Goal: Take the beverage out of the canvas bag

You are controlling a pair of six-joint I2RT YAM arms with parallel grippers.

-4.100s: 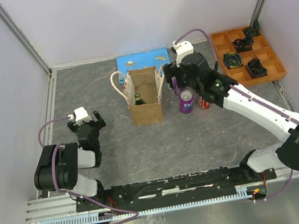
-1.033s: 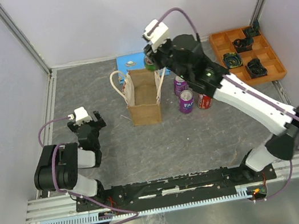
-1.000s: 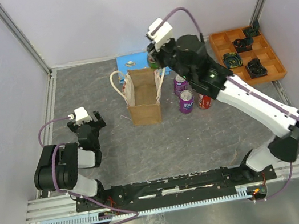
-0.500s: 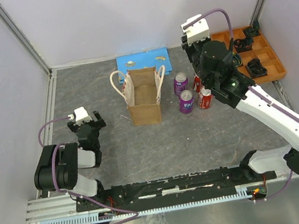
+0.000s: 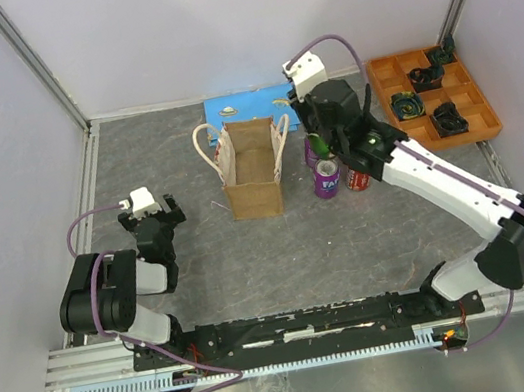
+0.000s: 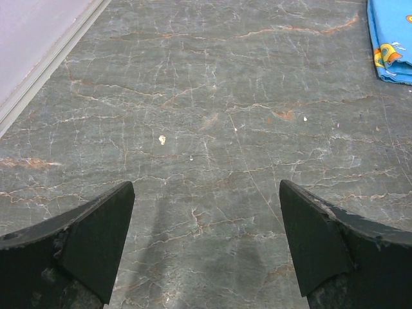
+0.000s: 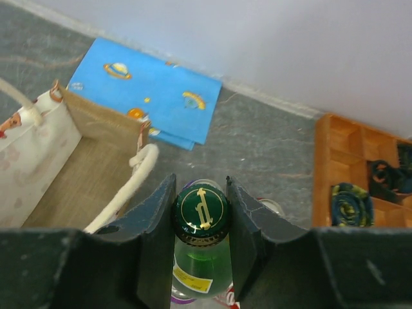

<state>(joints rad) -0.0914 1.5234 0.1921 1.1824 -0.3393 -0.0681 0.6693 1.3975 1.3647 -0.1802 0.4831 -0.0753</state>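
Observation:
The beverage, a green glass bottle [image 7: 201, 207] with a green and gold cap, is held by its neck in my right gripper [image 7: 199, 181], whose jaws are shut against the cap's sides. It hangs outside the canvas bag [image 5: 252, 169], just right of the bag's cream rope handle [image 7: 132, 177] and above the cans. The tan bag stands upright and open at mid-table, and its inside [image 7: 84, 174] looks bare. My left gripper [image 6: 206, 187] rests open over bare table far to the left [image 5: 149, 216].
Two purple cans [image 5: 326, 183] and a red can [image 5: 358, 177] stand right of the bag, under my right wrist. A folded blue cloth [image 5: 248, 105] lies behind the bag. An orange compartment tray [image 5: 436, 99] sits at the back right.
My right arm carried the bottle from above the bag's back edge out to the right, then back left and lower, over the cans. The left arm has not moved.

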